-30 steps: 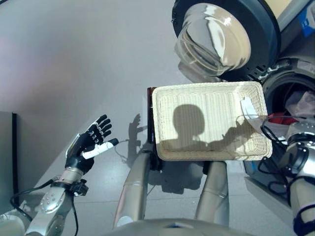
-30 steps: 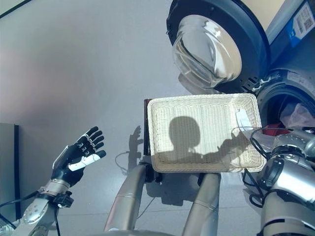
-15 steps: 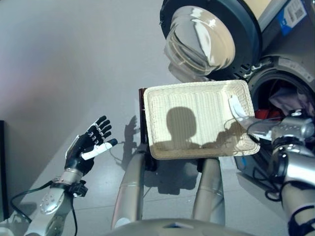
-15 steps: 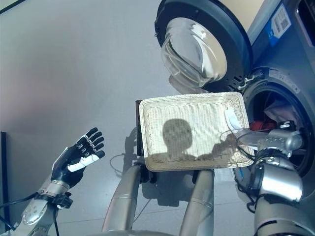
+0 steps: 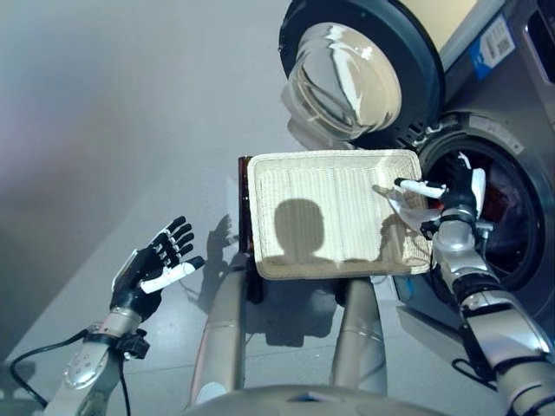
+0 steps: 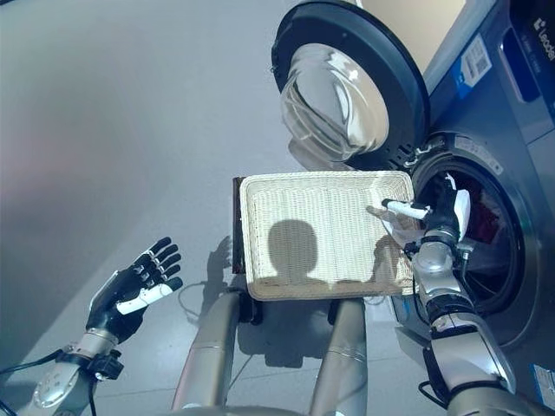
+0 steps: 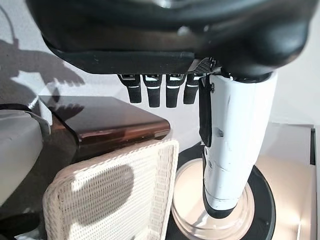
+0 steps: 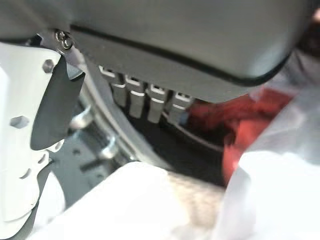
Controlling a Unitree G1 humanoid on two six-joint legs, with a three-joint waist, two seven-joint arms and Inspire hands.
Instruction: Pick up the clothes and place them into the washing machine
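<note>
The shallow wicker basket [image 5: 334, 212] is empty and rests on the dark brown box [image 5: 244, 208] beside the washing machine. Red cloth [image 6: 482, 218] and white cloth [image 8: 270, 185] lie inside the drum [image 5: 507, 234]. My right hand [image 5: 457, 195] is open at the drum's mouth, just past the basket's right end, with its white thumb [image 5: 421, 185] over the basket's rim. Its straight fingers [image 8: 145, 100] hold nothing. My left hand [image 5: 156, 264] is open and empty, held out over the floor to the left of the basket. Its fingers [image 7: 160, 90] are straight.
The machine's round door [image 5: 355, 69] with its glass bowl stands wide open behind the basket. The machine's grey front [image 6: 512, 113] runs along the right side. Grey floor [image 5: 113, 130] spreads to the left.
The camera has shifted and shows more of the machine. My right hand has moved from the basket's right end to the drum's mouth. My left hand stays open at the left.
</note>
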